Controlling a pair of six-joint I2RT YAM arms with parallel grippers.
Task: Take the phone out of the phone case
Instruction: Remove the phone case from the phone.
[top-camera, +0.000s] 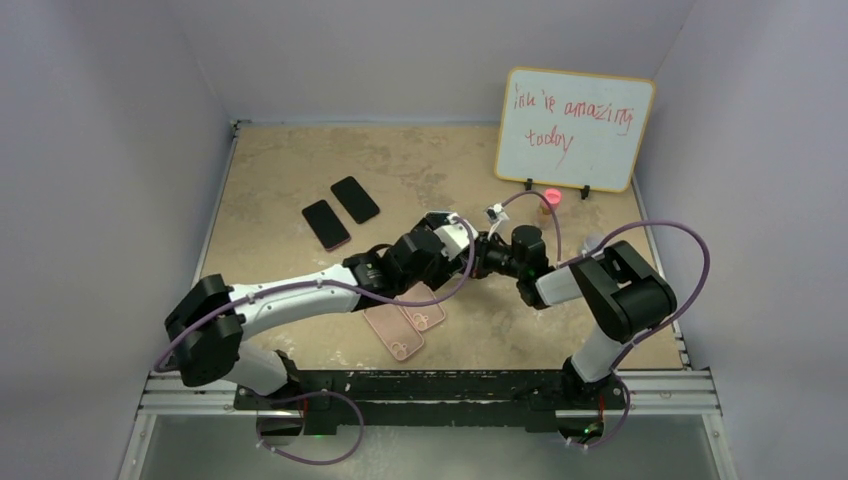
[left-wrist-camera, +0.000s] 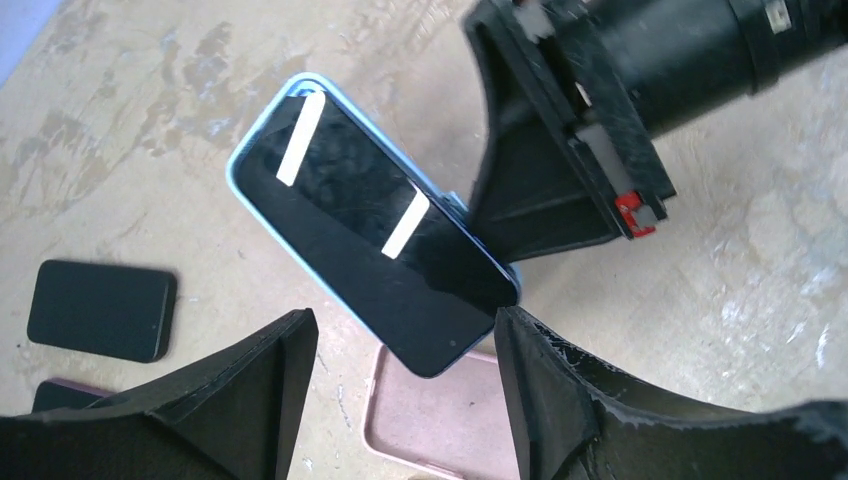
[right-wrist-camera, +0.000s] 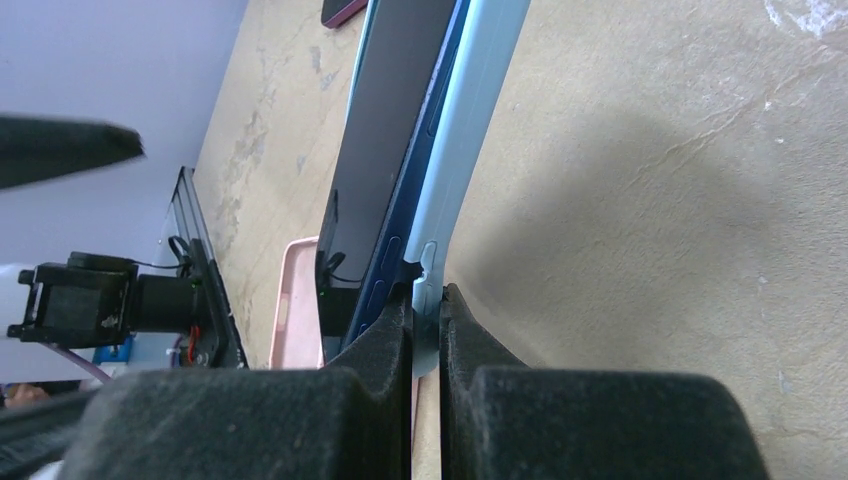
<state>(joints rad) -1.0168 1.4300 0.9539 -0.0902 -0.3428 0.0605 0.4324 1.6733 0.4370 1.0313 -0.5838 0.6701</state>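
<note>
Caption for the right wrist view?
Right gripper pinches the light-blue case by its edge, phone partly out.

The tan table (top-camera: 300, 160) bears two black phones (top-camera: 326, 223), two pink cases (top-camera: 394, 333), a whiteboard (top-camera: 573, 128).

Red handwriting is seen on the whiteboard (top-camera: 575, 128). The words "amazing today" can be read there. The word or two before them cannot be made out with certainty.
</note>
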